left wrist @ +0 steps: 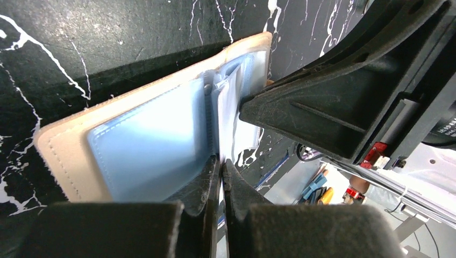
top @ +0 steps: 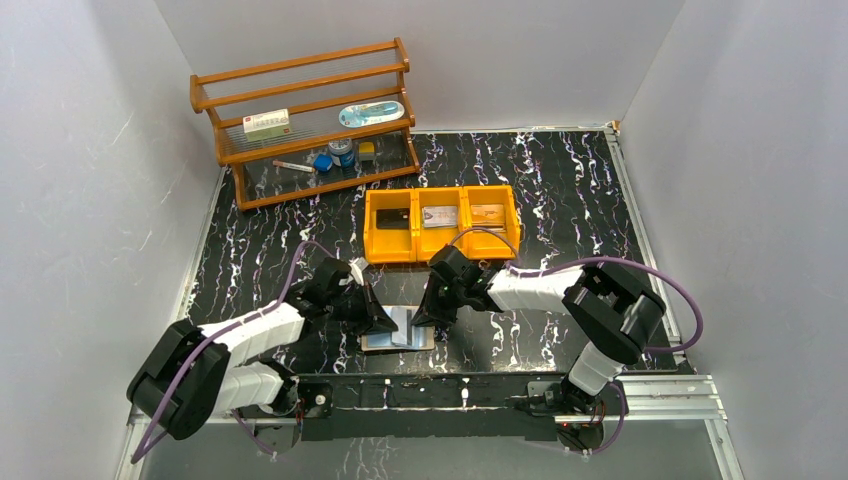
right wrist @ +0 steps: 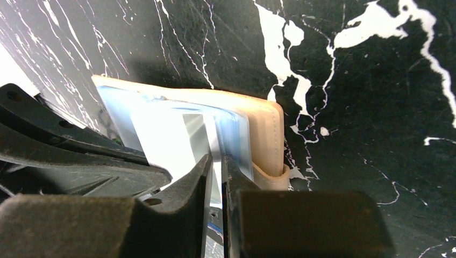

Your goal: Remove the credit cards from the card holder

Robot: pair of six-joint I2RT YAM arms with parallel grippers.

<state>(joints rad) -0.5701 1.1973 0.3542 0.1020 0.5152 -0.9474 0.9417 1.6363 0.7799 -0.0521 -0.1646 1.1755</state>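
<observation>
Fingers of the left gripper (top: 385,322) and right gripper (top: 425,318) meet from opposite sides over a flat two-leaf card holder (top: 405,335) with a tan cover and shiny pale blue pockets; it lies open on the black, white-veined marble bench (top: 560,190), near the front edge and between the two arms; the overhead view alone shows the yellow plastic three-compartment bin (top: 441,252) just behind it, with credit cards lying one to a compartment: a dark card (top: 392,218) on the left, a silvery-grey card (top: 439,216) in the middle, a tan card (top: 487,213) on the right; farther back on the left stands a brown wooden rack (top: 300,62) with small items on its shelf; from above the fingertips show over the card holder; the left wrist view shows the card holder (left wrist: 145,145) close up, one blue panel flat and a pale inner leaf raised at the central crease, and the left gripper (left wrist: 220,161) clenched on the lower edge of that leaf, with the right arm's black fingers (left wrist: 322,102) reaching in from the far side; the right wrist view shows the tan cover's edge (right wrist: 263,129) and the right gripper (right wrist: 216,161) narrowed to a slit around a thin pale edge of the pockets; whether it grasps that edge I cannot tell.
</observation>
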